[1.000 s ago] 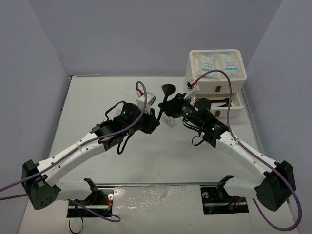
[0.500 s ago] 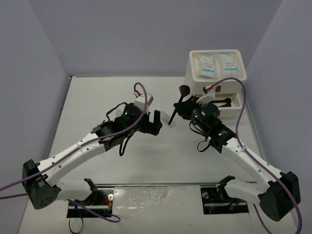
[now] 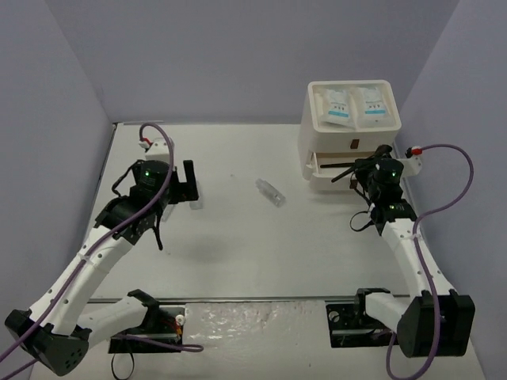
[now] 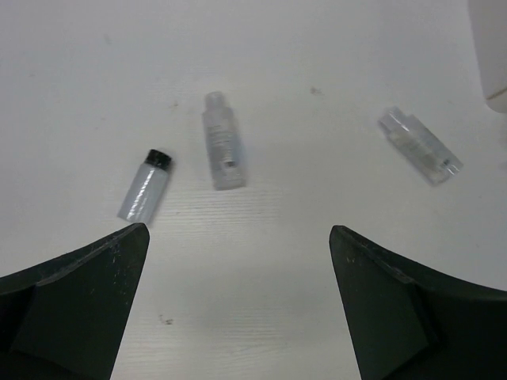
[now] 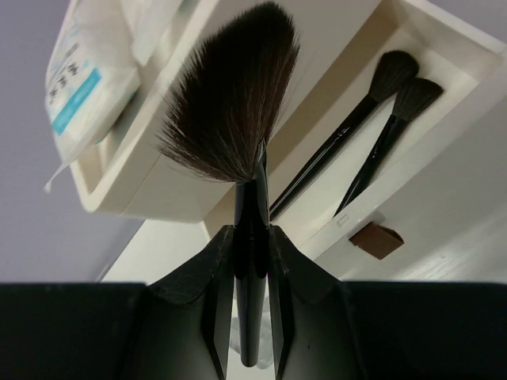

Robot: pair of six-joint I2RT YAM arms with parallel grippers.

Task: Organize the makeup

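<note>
Both arms have pulled apart since a sec ago: left gripper (image 3: 188,184) has swung back to the left of the table (image 3: 238,253), right gripper (image 3: 361,170) has gone over to the drawer box (image 3: 329,142) w/ a brush (image 3: 341,173).

Top view: two sachets (image 3: 334,107) sit on top of the box, one vial (image 3: 269,192) lies mid-table.

Left wrist: jaws spread wide, nothing in them; three vials (image 4: 222,150) lie ahead, apart from each other.

Right wrist: jaws pinch the brush handle, bristles up, in front of the open drawer (image 5: 455,36) where two other brushes (image 5: 348,125) lie.

Handover looks done; brush prob. goes in that drawer next, vials not yet sorted.
</note>
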